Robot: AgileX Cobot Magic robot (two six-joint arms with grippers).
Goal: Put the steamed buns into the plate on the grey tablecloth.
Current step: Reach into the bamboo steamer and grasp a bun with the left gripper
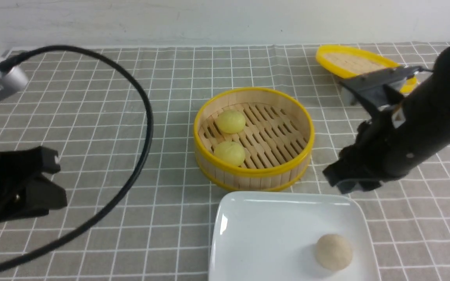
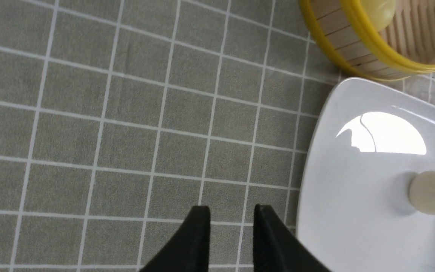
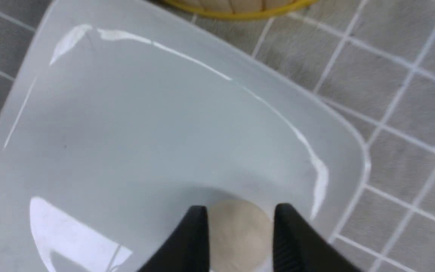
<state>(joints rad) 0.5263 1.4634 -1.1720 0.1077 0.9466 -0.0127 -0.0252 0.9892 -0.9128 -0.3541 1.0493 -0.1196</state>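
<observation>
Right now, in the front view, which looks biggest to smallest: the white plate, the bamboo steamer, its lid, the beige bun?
1. white plate, nearest the camera and cut off by the frame
2. bamboo steamer, a close second
3. lid, farthest and partly hidden
4. beige bun

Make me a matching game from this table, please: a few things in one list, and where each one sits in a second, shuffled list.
Things
1. beige bun
2. yellow buns
3. yellow-rimmed lid
4. left fingers

Places
A. inside the bamboo steamer
B. at the far right back of the grey cloth
C. on the white plate
D. over bare cloth, beside the plate

Pairs: 1-C, 2-A, 3-B, 4-D.
</observation>
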